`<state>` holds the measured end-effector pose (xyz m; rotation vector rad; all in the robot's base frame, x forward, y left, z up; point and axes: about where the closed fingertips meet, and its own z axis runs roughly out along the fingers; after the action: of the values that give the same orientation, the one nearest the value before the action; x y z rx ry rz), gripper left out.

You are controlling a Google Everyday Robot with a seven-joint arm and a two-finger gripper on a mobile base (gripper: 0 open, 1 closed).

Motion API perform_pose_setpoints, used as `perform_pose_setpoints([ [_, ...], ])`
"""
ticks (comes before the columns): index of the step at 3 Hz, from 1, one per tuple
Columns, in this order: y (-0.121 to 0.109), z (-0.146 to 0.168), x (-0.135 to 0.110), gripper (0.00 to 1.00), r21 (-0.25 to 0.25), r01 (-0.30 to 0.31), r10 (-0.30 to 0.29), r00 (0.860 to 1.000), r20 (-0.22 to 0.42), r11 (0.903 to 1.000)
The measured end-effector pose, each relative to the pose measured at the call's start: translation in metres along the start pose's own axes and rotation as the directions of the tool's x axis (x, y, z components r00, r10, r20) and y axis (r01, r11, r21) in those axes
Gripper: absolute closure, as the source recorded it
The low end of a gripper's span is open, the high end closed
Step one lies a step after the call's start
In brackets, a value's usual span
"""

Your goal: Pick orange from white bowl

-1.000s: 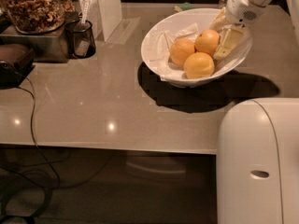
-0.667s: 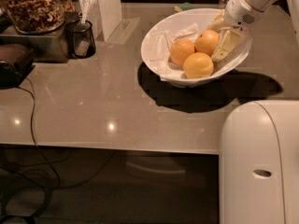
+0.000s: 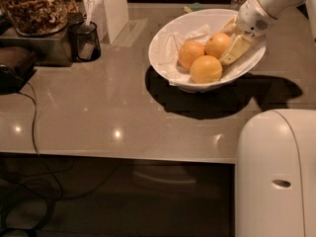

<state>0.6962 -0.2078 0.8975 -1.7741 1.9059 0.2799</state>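
Note:
The white bowl (image 3: 168, 43) sits tilted on the counter at the upper middle, with crumpled white paper (image 3: 190, 33) inside. Three oranges lie in it: one at the left (image 3: 190, 53), one at the front (image 3: 206, 69) and one at the back right (image 3: 216, 43). My gripper (image 3: 229, 39) reaches down into the bowl from the upper right. It is against the right side of the back-right orange and partly hides it. The white arm behind it runs out of the top right corner.
A small dark cup (image 3: 85, 39), a jar of nuts (image 3: 37, 6) on a metal box and a white upright block (image 3: 111, 9) stand at the back left. A dark device (image 3: 15, 68) with a cable lies at the left. My white base (image 3: 276, 174) fills the lower right.
The gripper has edged slightly further down into the bowl beside the back-right orange. The bowl has not visibly moved, but the front orange has shifted slightly to the left.

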Motion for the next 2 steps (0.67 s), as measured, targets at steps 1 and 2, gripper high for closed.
perform_pose_setpoints([
  [1, 0.0014, 0.0032, -0.0011, 0.56, -0.007, -0.008, 0.008, 1.000, 0.025, 0.9999],
  [2, 0.0026, 0.0019, -0.0009, 0.79, -0.005, -0.020, 0.020, 0.999, 0.040, 0.9998],
])
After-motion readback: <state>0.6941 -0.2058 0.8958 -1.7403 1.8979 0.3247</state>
